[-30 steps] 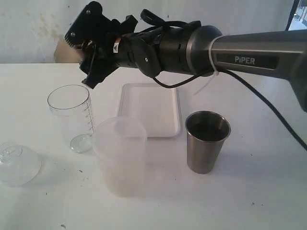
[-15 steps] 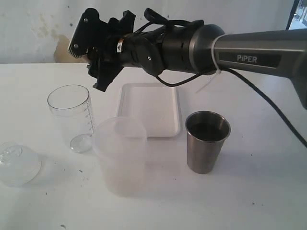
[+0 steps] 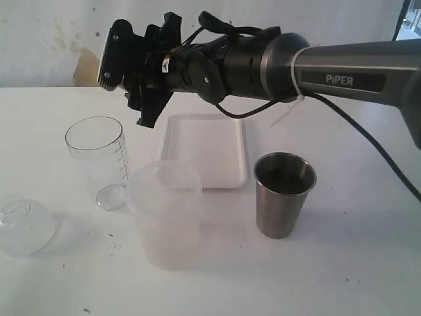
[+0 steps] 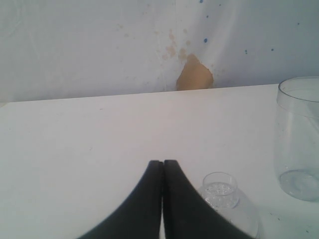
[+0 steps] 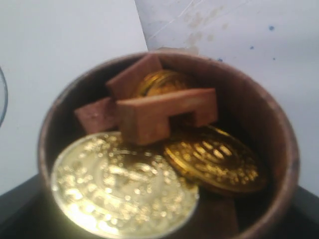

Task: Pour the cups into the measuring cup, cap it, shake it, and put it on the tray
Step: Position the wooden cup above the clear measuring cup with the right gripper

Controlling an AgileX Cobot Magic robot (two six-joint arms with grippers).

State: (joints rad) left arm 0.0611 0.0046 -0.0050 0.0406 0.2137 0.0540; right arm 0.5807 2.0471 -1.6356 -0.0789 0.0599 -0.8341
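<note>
On the white table [image 3: 355,276], the right arm [image 3: 342,72] reaches in from the right side. Its right gripper [image 3: 126,84] is raised above and behind the measuring cup [image 3: 97,158], with its jaws clamped on the brown cup [image 5: 279,134]. That cup holds three gold coins [image 5: 124,191] and two or three notched wooden blocks [image 5: 164,114] that are hard to separate. One tray [image 3: 204,148] lies flat below the arm. One frosted tub [image 3: 164,217] stands just in front of it, covering the tray's near-left corner. The tub is between the measuring cup, which looks empty, and the steel tumbler [image 3: 283,197], whose dark inside cannot be read. One cap [image 3: 23,227] sits left of the measuring cup, apart from it. The left gripper [image 4: 162,167] hovers near the cap with its jaws pressed together.
</note>
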